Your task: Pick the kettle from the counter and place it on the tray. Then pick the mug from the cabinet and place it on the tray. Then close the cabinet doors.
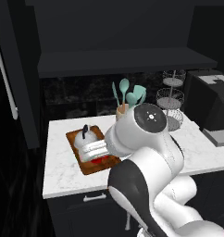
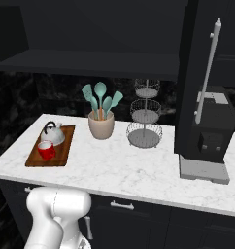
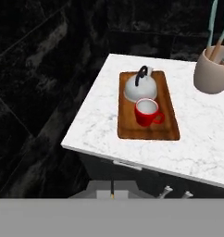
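Nothing in the three views let me tell how far the gripper was open or whether it held anything; its fingertips were not clear at the bottom of the hand view, which looked down on the left end of the worktop (image 3: 197,152) from above and in front.

On the tray (image 3: 127,132) stood the kettle (image 3: 140,87) at the far end and the mug (image 3: 147,111) just in front of it, touching or nearly so, its handle turned toward the right. From the right base view the tray (image 2: 34,159) lay at the left end of the worktop (image 2: 139,170), with the mug (image 2: 46,150) and the kettle (image 2: 53,133) both inside its rim. In the left base view the arm's white links covered much of the tray (image 1: 93,167); the kettle (image 1: 84,136) showed behind them.

Just right of the tray stood a beige crock of teal utensils (image 2: 101,124), then a three-tier wire stand (image 2: 144,127), then a black appliance (image 2: 211,141). The cabinet (image 2: 90,61) hung above with both doors swung open: the left door (image 1: 16,78) and the right door (image 2: 204,73), each with a silver bar handle.
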